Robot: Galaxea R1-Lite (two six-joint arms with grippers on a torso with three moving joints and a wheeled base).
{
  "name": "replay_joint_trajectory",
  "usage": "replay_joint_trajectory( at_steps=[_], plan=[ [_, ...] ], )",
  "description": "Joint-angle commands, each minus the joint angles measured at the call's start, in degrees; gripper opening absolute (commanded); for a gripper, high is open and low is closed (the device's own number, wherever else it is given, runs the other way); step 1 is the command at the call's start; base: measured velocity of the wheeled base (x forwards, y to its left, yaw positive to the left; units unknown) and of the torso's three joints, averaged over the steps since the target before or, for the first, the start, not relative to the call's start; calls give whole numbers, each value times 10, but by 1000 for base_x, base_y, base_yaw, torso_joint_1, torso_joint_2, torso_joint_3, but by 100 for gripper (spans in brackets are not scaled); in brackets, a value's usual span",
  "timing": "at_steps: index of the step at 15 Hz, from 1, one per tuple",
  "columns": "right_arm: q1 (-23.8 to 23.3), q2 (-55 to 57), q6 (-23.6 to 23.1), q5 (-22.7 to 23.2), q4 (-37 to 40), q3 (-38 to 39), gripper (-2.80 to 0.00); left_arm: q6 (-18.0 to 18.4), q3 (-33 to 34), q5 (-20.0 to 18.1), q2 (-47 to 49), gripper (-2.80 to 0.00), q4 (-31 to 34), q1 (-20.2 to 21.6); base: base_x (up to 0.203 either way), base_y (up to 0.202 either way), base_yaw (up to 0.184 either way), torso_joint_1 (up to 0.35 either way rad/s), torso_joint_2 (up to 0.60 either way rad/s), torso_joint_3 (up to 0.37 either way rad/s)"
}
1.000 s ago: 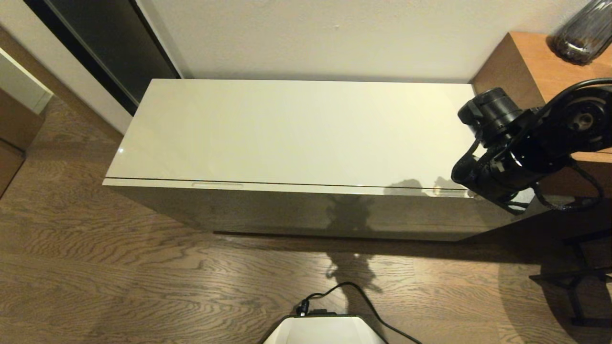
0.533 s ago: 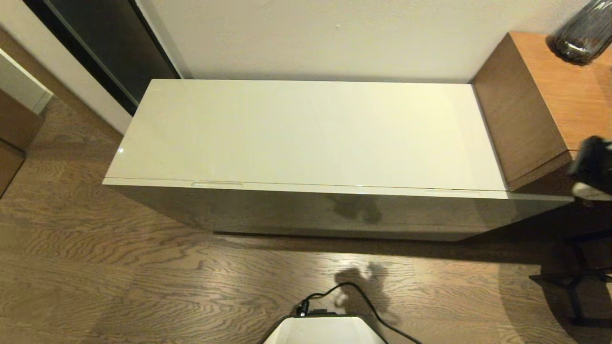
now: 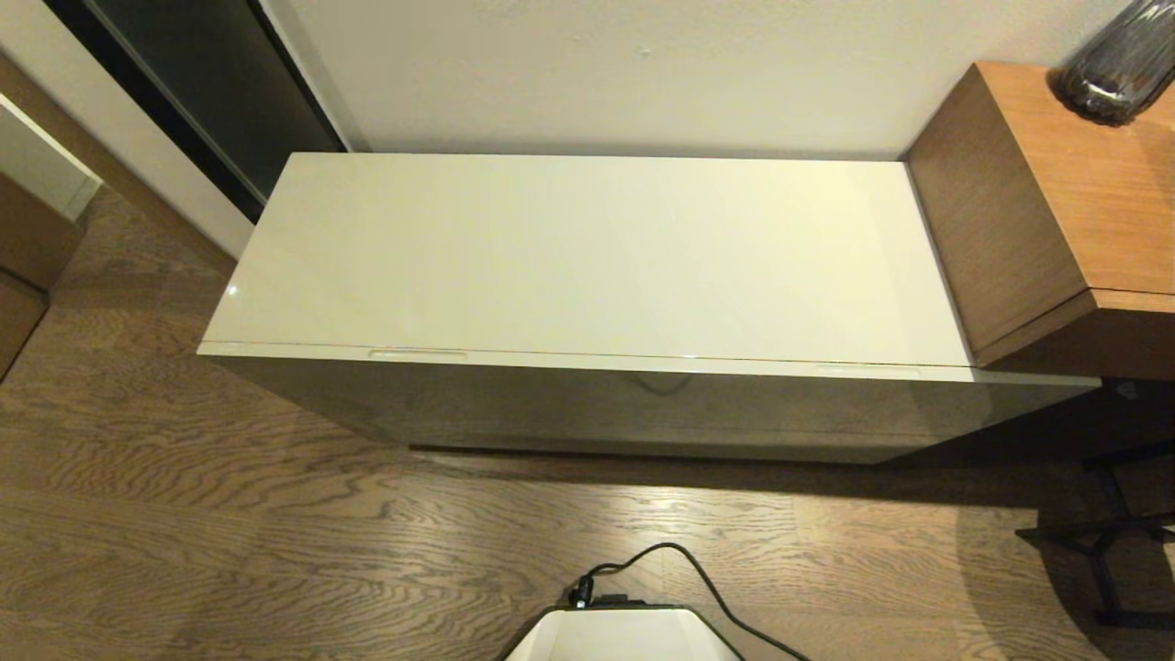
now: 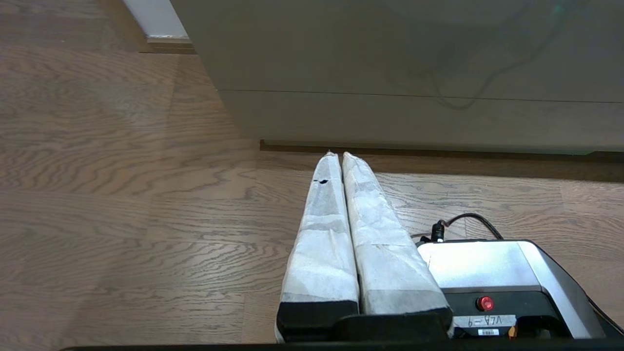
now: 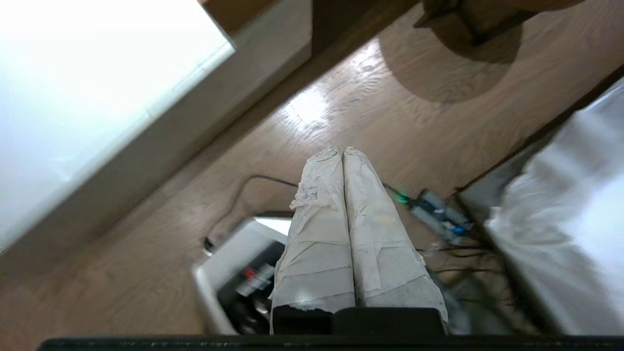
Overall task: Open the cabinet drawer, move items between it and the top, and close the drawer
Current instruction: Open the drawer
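One long cabinet stands against the wall; its glossy off-white top (image 3: 587, 257) lies bare, and the cabinet drawer (image 3: 587, 367) sits pushed in flush, two slot handles along its front edge. Left gripper (image 4: 336, 156) hangs low over the wood floor (image 3: 184, 514), fingers pressed together. Right gripper (image 5: 341, 151) likewise, above the robot base (image 5: 229, 263), pinched together on nothing.

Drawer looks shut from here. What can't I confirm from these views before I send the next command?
- Inside of the drawer: hidden in every view by its closed front.
- The packet, slippers and tape roll: in no view, so their place is unknown.
- Both arms: outside the head view; only the wrist views show the left gripper and the right gripper, both shut and empty.
- Right wrist view: the cabinet top is washed out by glare.
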Motion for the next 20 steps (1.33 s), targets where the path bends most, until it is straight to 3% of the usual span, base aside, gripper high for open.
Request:
replay_joint_trajectory(
  at_steps=[1,3,6,12,16,18,20],
  plan=[
    [-52,-125,-86,54,6,83,-280,0,0,0,1,-280,0,0,0,0,0,0,0,0],
    [-62,-212,-149,71,3,237,-280,0,0,0,1,-280,0,0,0,0,0,0,0,0],
    [-69,-347,-269,39,-113,470,-280,0,0,0,1,-280,0,0,0,0,0,0,0,0],
    [-71,-504,-470,15,-413,718,-280,-1,0,0,1,-280,0,0,0,0,0,0,0,0],
    [-70,-509,-523,30,-743,959,-280,-1,0,0,1,-280,0,0,0,0,0,0,0,0],
    [-70,-508,-543,102,-903,1033,-280,-1,0,0,1,-280,0,0,0,0,0,0,0,0],
    [-71,-508,-546,215,-940,1054,-280,-1,0,0,1,-280,0,0,0,0,0,0,0,0]
  ],
)
